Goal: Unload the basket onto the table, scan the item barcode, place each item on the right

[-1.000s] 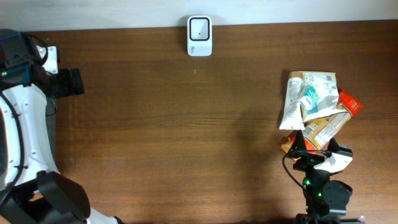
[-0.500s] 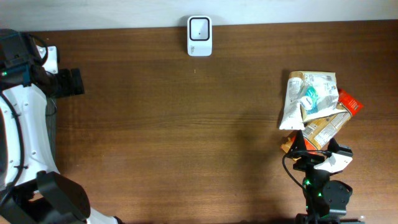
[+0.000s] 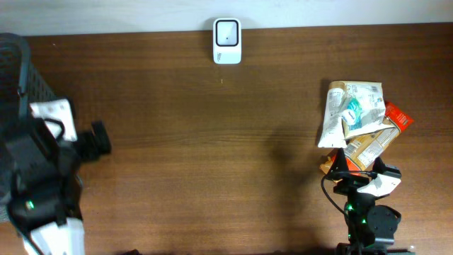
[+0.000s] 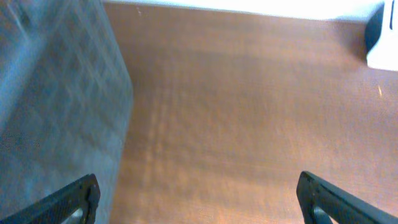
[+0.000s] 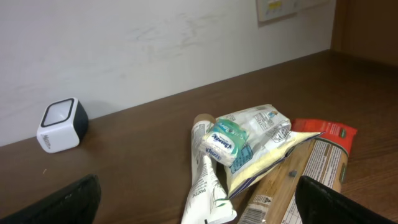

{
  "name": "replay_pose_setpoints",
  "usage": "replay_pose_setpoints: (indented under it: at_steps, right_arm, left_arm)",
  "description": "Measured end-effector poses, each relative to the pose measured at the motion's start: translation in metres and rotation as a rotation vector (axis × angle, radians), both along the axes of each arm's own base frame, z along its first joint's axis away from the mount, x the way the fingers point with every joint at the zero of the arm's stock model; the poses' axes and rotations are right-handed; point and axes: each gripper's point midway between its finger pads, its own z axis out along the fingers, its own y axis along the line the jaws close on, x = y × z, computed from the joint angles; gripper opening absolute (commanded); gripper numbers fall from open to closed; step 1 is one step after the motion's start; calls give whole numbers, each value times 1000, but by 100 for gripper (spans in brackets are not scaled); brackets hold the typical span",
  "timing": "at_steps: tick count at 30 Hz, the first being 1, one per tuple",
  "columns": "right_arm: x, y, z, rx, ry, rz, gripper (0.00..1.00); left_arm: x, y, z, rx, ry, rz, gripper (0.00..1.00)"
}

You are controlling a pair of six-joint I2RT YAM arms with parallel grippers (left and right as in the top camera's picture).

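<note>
A heap of packaged items lies at the table's right side: a white tube (image 3: 330,117) (image 5: 205,180), a small green-and-white tissue pack (image 3: 353,110) (image 5: 225,142), a crinkled pouch (image 5: 264,149) and a brown pack with a barcode (image 5: 298,186) and red ends (image 3: 396,117) (image 5: 326,134). The white scanner (image 3: 227,41) (image 5: 61,124) stands at the far edge, centre. My right gripper (image 3: 362,171) (image 5: 199,205) is open just in front of the heap, touching nothing. My left gripper (image 3: 98,140) (image 4: 199,202) is open over bare wood at the left, blurred.
A dark mesh bin (image 3: 25,67) (image 4: 50,93) stands at the far left corner, close beside the left arm. The scanner's edge (image 4: 382,37) shows at the top right of the left wrist view. A pale wall runs behind the table.
The left arm has swung from the far left corner toward the near side and slightly right, uncovering the mesh bin. The right arm and the heap have not moved.
</note>
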Motion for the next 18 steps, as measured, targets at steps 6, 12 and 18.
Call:
replay_pose_setpoints:
  at_steps: [6, 12, 18]
  right_arm:
    - [0, 0, 0, 0, 1, 0, 99]
    - [0, 0, 0, 0, 0, 0, 99]
    - [0, 0, -1, 0, 3, 0, 99]
  left_arm:
    - [-42, -29, -55, 31, -209, -65, 99]
    - [-57, -45, -120, 67, -362, -117, 99]
    - [-62, -42, -113, 139, -495, -92, 99]
